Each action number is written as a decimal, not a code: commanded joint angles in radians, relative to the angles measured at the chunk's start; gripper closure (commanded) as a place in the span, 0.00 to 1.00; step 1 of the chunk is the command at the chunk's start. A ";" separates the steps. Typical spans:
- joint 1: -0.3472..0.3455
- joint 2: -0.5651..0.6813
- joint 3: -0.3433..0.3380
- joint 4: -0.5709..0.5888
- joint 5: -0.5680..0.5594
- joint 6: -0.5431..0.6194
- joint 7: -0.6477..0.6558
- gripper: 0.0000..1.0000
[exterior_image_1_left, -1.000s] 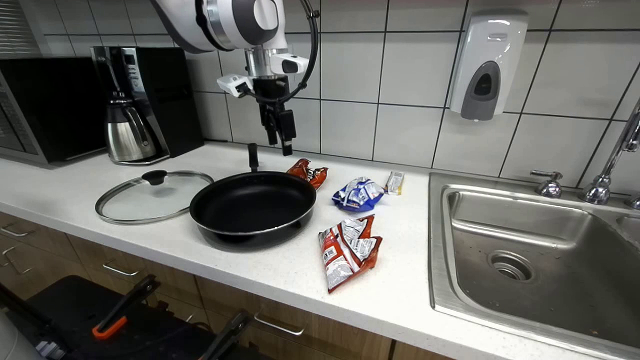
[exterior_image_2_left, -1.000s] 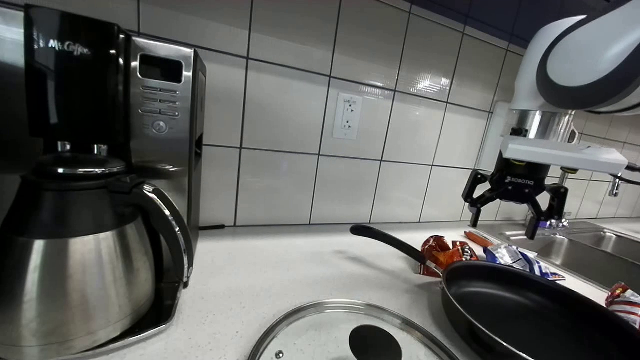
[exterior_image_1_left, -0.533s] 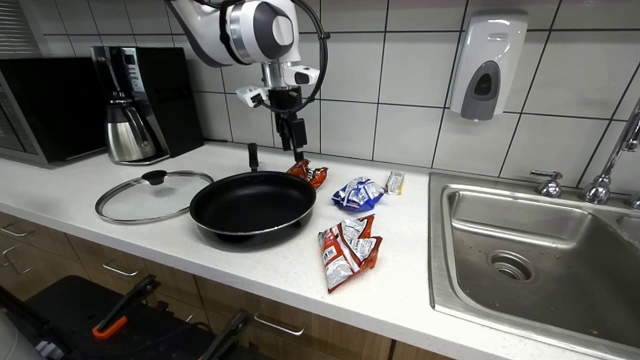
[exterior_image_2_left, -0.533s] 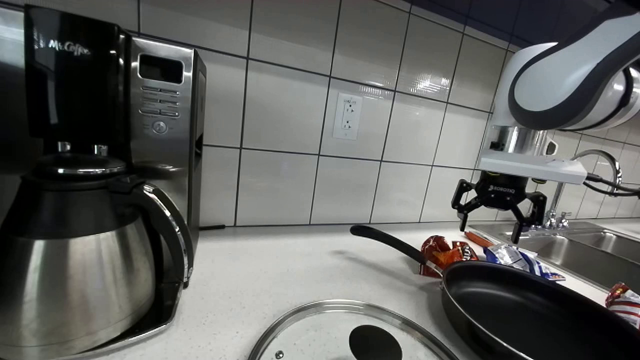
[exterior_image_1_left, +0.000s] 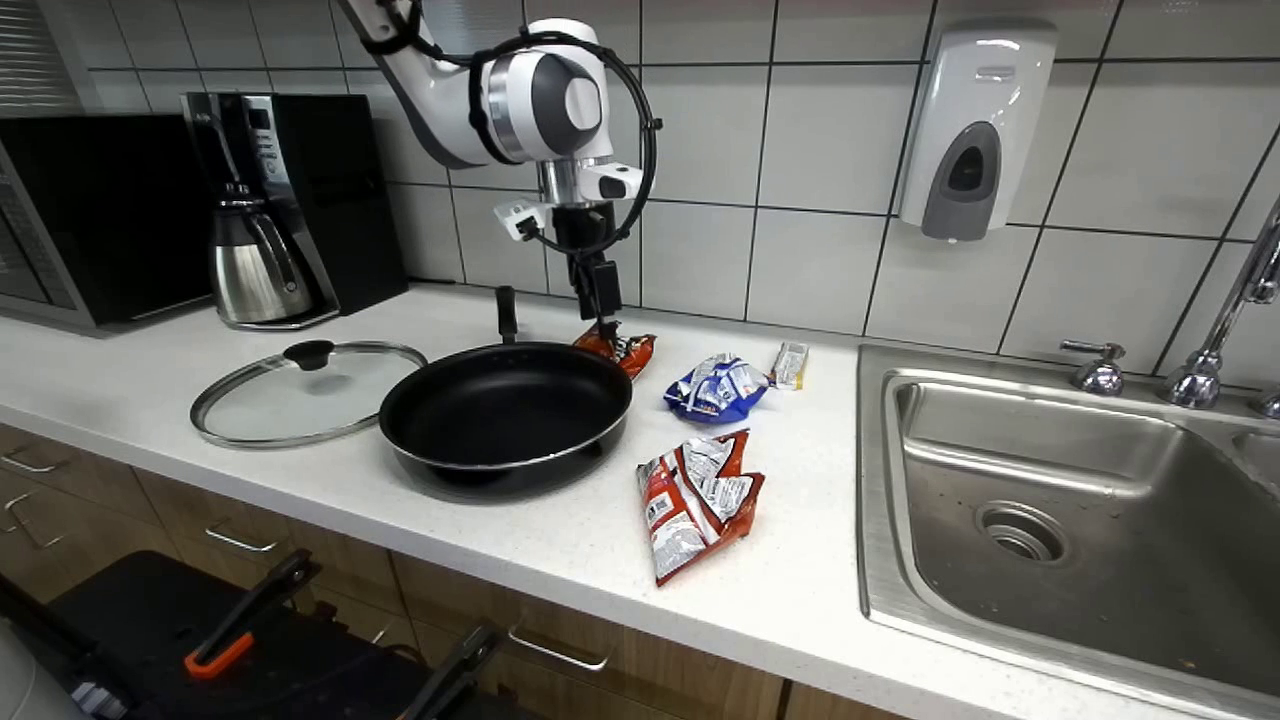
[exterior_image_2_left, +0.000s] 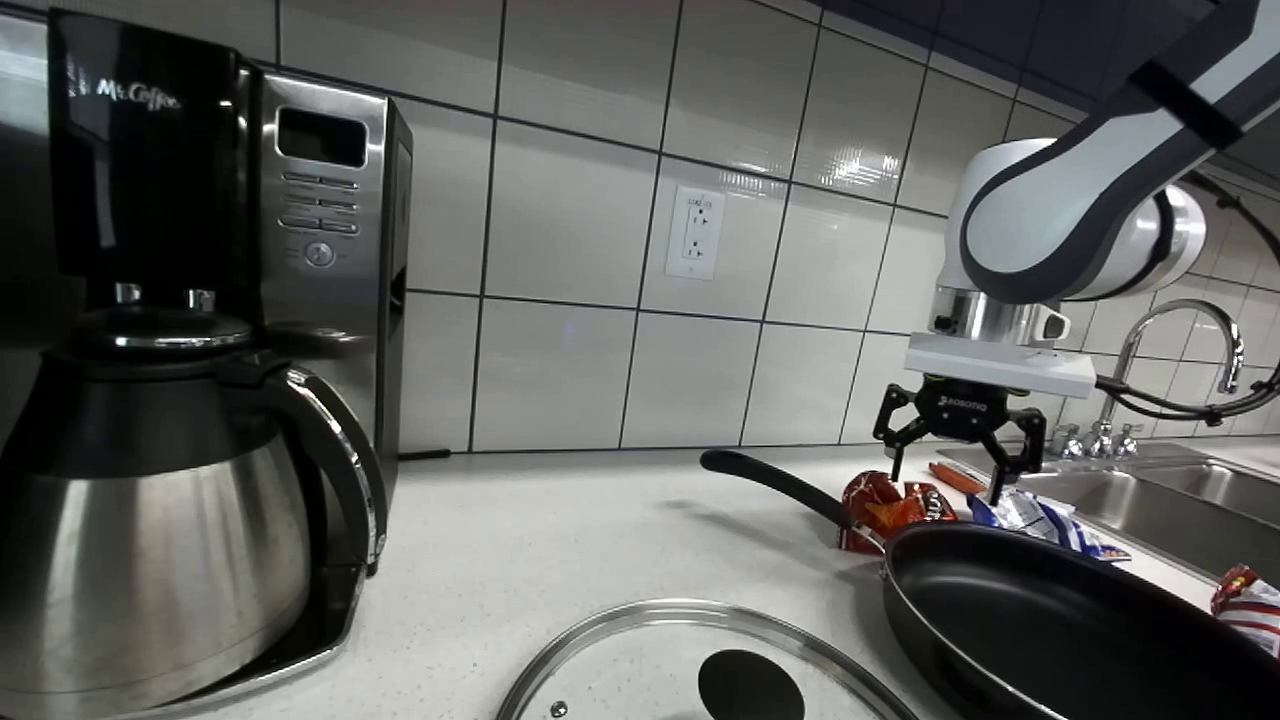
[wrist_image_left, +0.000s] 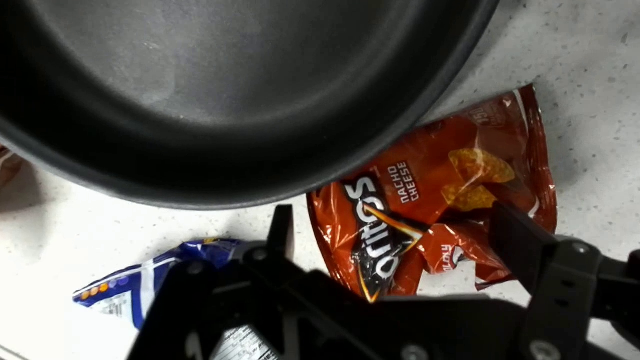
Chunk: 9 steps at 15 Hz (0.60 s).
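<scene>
My gripper is open and empty, pointing down above a red Doritos bag. In the wrist view the bag lies between the two fingers, its right part behind one finger. The gripper also shows in both exterior views, low over the counter; I cannot tell whether a finger touches the bag. The bag lies against the black pan, partly under its rim. The pan is empty. A blue bag lies beside, partly hidden by the gripper in the wrist view.
Another red bag lies nearer the counter's front edge. A small packet lies by the tiled wall. A glass lid rests beside the pan. The pan's handle sticks up. A coffee maker and a steel sink flank the area.
My gripper has come down toward the red Doritos bag, shifting right in an exterior view and left in the opposite picture. The jaws have stayed open. The bags, pan and lid have not moved.
</scene>
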 joint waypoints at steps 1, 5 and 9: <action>0.023 0.055 -0.024 0.068 0.000 -0.014 0.043 0.00; 0.026 0.093 -0.028 0.103 0.010 -0.014 0.043 0.00; 0.028 0.114 -0.030 0.124 0.016 -0.019 0.040 0.00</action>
